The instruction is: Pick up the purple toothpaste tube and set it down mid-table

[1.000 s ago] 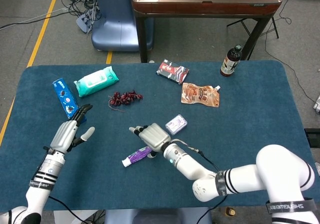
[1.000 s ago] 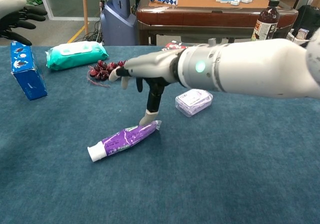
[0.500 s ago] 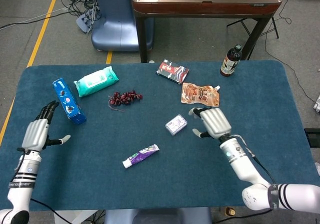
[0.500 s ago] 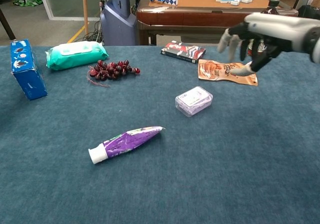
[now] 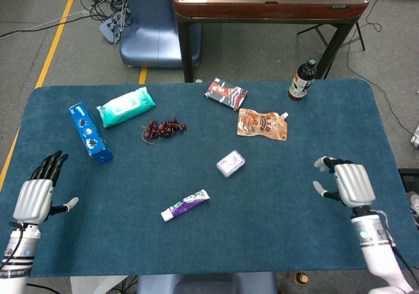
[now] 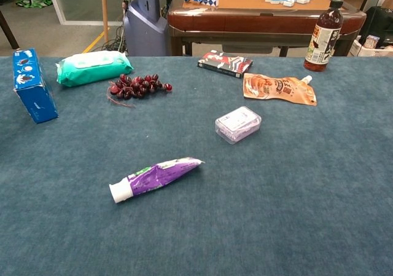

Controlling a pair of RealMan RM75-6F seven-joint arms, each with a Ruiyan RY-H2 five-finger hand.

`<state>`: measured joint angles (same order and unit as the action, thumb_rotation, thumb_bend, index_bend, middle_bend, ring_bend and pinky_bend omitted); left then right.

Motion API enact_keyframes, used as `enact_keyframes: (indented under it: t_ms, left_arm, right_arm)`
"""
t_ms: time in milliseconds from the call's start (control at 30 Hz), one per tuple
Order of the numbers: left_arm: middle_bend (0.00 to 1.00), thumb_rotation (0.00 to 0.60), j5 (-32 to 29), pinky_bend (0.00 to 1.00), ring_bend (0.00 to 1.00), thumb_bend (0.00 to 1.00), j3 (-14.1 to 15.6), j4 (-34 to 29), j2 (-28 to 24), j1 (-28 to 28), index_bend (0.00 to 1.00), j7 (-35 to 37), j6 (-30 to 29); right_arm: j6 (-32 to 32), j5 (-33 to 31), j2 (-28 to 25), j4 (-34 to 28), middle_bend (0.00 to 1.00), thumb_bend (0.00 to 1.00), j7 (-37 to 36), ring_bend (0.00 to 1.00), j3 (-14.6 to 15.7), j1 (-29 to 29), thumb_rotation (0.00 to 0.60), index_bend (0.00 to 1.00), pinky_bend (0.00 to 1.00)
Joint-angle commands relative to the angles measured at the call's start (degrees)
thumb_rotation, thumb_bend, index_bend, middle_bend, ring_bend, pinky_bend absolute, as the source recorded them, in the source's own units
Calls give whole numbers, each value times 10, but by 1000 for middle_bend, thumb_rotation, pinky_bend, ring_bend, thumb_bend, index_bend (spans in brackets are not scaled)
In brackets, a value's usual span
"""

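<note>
The left hand (image 5: 33,199) hovers near the table's (image 5: 288,215) front left corner, back up, fingers spread, holding nothing; the right hand (image 5: 347,183) mirrors it near the front right edge, fingers loosely apart and empty. Between them, well apart from both, the purple toothpaste tube (image 5: 185,204) lies flat on the blue felt-like cloth, white cap pointing front left, with bare cloth around it. Just beyond sits a small clear plastic box (image 5: 230,163). Farther back lie dark grapes (image 5: 162,128) and a soft green wipes pack (image 5: 126,107).
</note>
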<state>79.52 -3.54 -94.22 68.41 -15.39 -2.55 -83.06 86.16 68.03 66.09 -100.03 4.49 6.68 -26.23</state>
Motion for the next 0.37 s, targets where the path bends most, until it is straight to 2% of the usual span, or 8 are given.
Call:
enact_keyframes:
  t_ms: [33,233,367]
  left_arm:
    - [11,600,28,128,20,129,16,-17,0,18,0,-13,-22]
    - [11,600,46,127,20,130,28,-41,1,35,0,-45,-35]
    - [11,600,52,126,19,129,26,-48,3,40,0,-52,-40]
  right_arm:
    - [32,24,-22,-19,478,329,-4,468,11,45,600,410,458]
    - [53,52,-30,-32,483,329,5,468,14,89,600,410,463]
    - [49,60,-32,-33,487,328,7,468,7,106,600,410,463]
